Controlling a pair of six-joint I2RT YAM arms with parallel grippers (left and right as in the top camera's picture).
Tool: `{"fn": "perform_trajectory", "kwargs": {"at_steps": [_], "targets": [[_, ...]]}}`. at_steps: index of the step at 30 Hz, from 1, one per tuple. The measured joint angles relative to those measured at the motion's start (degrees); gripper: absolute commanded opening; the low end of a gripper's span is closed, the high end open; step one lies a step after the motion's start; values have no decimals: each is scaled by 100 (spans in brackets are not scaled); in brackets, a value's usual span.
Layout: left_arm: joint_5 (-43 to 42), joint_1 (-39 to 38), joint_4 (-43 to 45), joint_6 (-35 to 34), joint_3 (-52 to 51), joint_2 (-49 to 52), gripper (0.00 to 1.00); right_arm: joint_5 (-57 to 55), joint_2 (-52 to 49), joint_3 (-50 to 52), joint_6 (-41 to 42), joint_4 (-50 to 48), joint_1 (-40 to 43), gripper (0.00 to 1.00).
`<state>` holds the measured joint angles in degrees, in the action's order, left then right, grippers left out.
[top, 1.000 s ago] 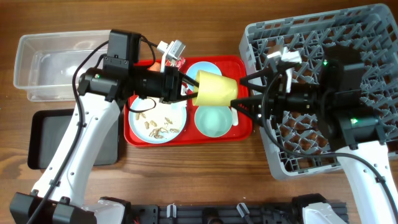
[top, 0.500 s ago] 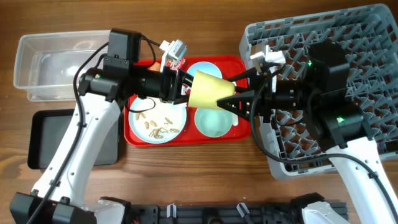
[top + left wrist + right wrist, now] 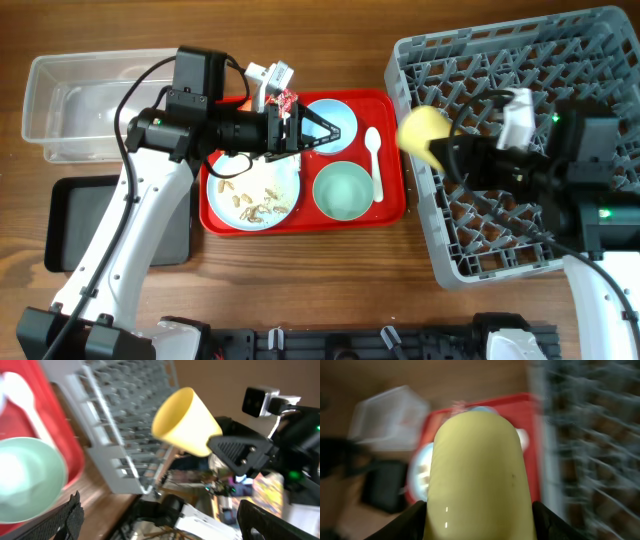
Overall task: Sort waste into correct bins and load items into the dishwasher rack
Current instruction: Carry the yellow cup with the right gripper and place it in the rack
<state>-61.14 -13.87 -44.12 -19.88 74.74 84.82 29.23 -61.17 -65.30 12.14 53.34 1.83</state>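
Observation:
The yellow-green cup hangs on its side over the left edge of the grey dishwasher rack, and my right gripper is shut on it. In the right wrist view the cup fills the space between both fingers. My left gripper stands open and empty above the light blue bowl. On the red tray lie the pale green bowl, the white spoon and the plate with beige scraps. A red-and-white wrapper shows behind the left wrist.
The clear tub stands at the back left, with the black tray in front of it. The left arm reaches across the red tray's back half. Seen from the left wrist, the cup is beyond the rack's wall.
My left gripper has opened and let go of the cup. My right gripper has shut on the cup and carried it right, off the red tray to the rack's edge.

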Motion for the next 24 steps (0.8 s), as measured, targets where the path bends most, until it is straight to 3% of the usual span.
{"fn": "perform_trajectory", "kwargs": {"at_steps": [6, 11, 12, 15, 17, 24], "targets": [[459, 0, -262, -20, 0, 0, 100, -1790, -332, -9, 684, 1060, 304, 51], [739, 0, -452, -17, 0, 0, 100, -2251, -1045, -9, 951, 1606, 317, 51], [841, 0, -479, -17, 0, 0, 100, -2291, -1182, -9, 955, 1622, 315, 53], [944, 0, -476, -15, 0, 0, 100, -2286, -1641, -9, 927, 1502, 317, 79], [981, 0, -481, -15, 0, 0, 100, -2284, -1873, -9, 876, 1384, 317, 86], [1062, 0, -531, -15, 0, 0, 100, -2267, -2092, -13, 796, 1346, 304, 89]]}}
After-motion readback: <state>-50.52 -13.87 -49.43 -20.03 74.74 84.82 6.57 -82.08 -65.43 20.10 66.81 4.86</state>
